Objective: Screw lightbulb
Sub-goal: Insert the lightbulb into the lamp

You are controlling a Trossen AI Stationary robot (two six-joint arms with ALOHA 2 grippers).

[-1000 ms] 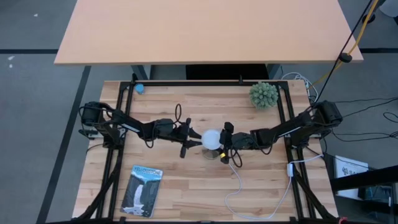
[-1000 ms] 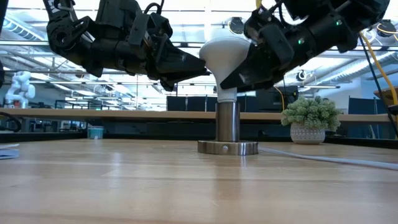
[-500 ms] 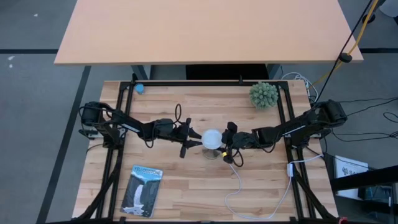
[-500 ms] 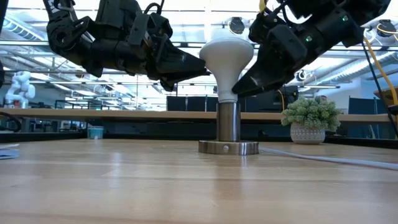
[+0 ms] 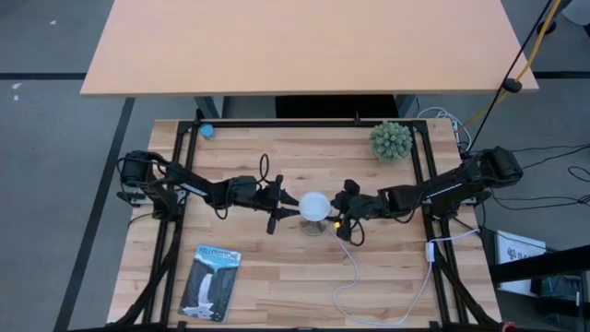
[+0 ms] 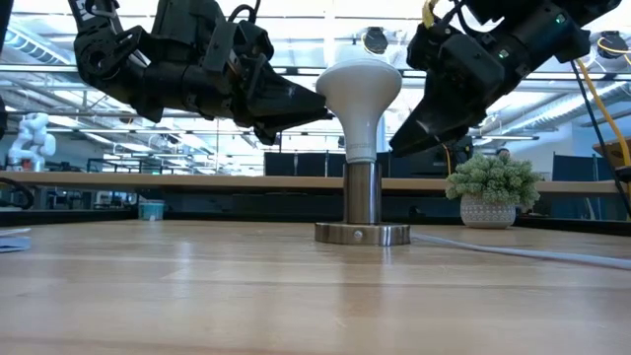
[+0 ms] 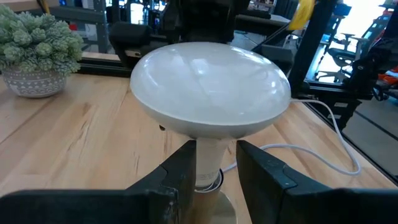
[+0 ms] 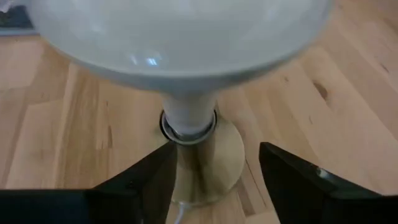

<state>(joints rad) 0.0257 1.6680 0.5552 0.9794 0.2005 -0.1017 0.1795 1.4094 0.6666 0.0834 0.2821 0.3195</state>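
The white lightbulb (image 5: 313,205) stands upright, dome up, with its lower end in the metal socket base (image 6: 362,234) at the table's middle. It also shows in the low view (image 6: 360,94) and in both wrist views (image 7: 211,87) (image 8: 180,37). My left gripper (image 5: 293,210) reaches it from the left and is open at its neck (image 6: 320,106). My right gripper (image 5: 341,217) is open just right of the bulb (image 6: 404,138). Its fingers stand apart on either side of the socket post (image 8: 205,162) and touch nothing. My left gripper is at the bulb's cone-shaped neck (image 7: 214,155), just under the dome, with its two fingers (image 7: 183,171) apart. The fingers come level from the table's left. The bulb stands upright with its lower end in the socket base.
The socket's white cord (image 5: 369,295) runs from the base toward the near right. A spiky green plant in a pot (image 5: 391,140) stands at the far right. A flat package (image 5: 210,281) lies at the near left. A small blue object (image 5: 206,131) sits at the far left.
My right gripper has come off the bulb's neck and drawn back toward the table's right edge, a little at a time. The bulb stays upright in the socket. My left gripper has kept still.
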